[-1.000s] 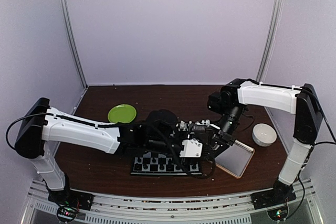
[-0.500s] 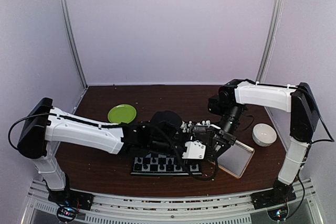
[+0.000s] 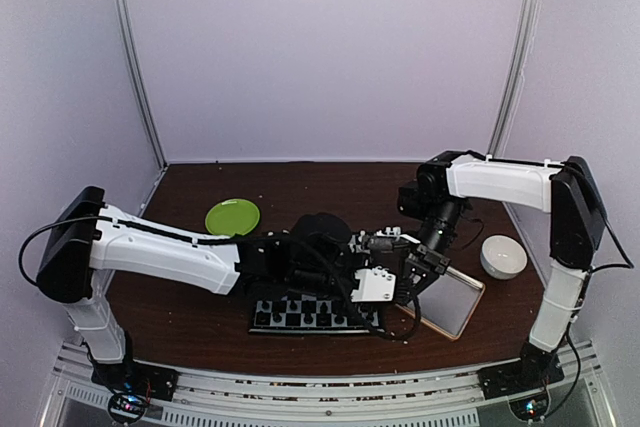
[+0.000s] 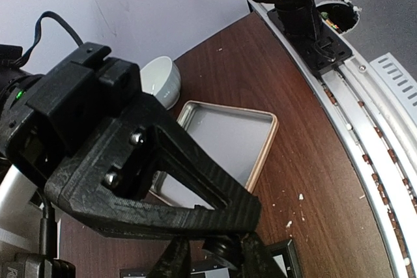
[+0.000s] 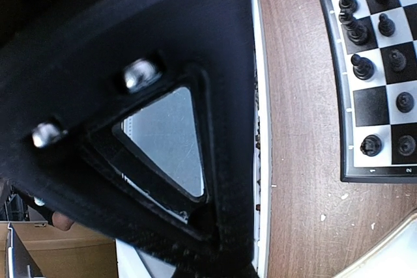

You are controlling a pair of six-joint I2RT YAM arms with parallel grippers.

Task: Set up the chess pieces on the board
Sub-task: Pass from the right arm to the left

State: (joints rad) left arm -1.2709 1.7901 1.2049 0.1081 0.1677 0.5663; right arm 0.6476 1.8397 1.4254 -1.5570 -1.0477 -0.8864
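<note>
I'm looking down on the dark brown surface (image 3: 330, 182), with my left arm (image 3: 160, 247) stretched across from the left to the middle and my right arm (image 3: 500, 182) bent in from the right, so that both wrists crowd together just right of centre. The board (image 3: 300, 315) lies flat at the near middle, its far half hidden under my left forearm. Just to its right is the tan-rimmed tray (image 3: 450, 302), set at an angle. A green plate (image 3: 232, 216) sits far left of the board and a white bowl (image 3: 503, 255) right of the tray. My right hand (image 3: 430, 265) hangs over the tray's far left corner, fingers pressed together. My left hand (image 4: 218, 262) is cut off at the bottom of its own camera, so I cannot tell how its fingers stand. The chess pieces (image 5: 362, 66) I can make out are black, standing in two rows along one edge of the board, and white, showing at its far side.
</note>
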